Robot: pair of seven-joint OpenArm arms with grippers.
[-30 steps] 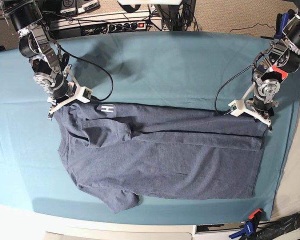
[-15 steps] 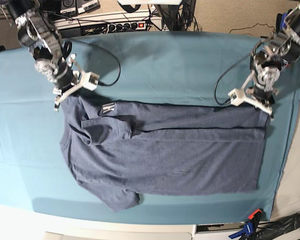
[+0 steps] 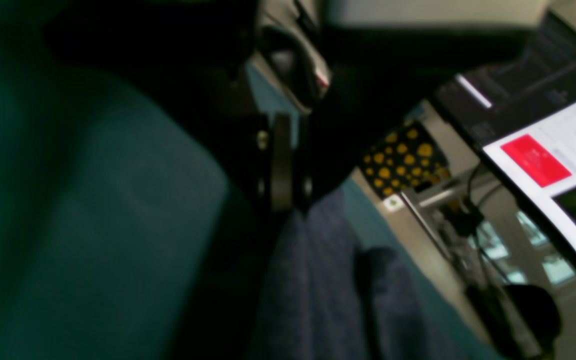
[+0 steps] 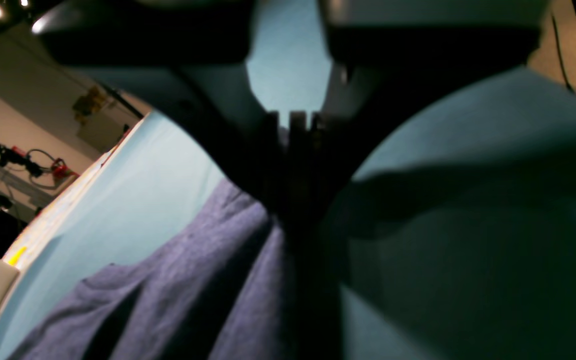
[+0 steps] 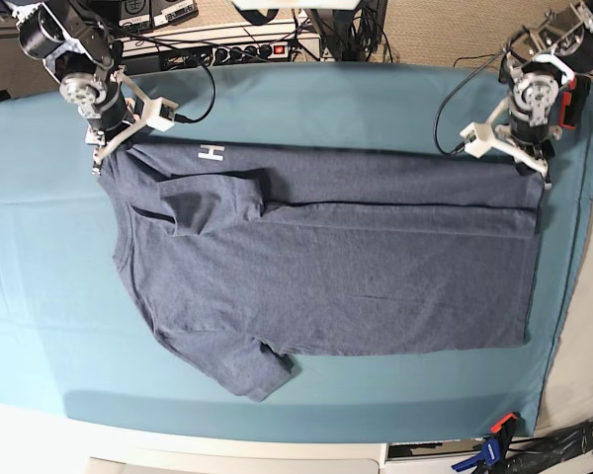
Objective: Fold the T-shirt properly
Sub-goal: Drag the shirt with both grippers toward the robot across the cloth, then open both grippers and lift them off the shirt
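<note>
A robotics lab is suggested: a table is covered with a teal cloth (image 5: 356, 109) held by a clamp (image 5: 494, 442), a power strip (image 5: 247, 49) and tangled cables are seen behind it, and a lit monitor (image 3: 558, 170) is glimpsed alongside.

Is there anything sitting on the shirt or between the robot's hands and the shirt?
Nothing visible is in the way. The left end effector and the right end effector are each shut on the far edge of the T-shirt. Only the teal table cloth lies around it, with nothing sitting on the shirt.
</note>
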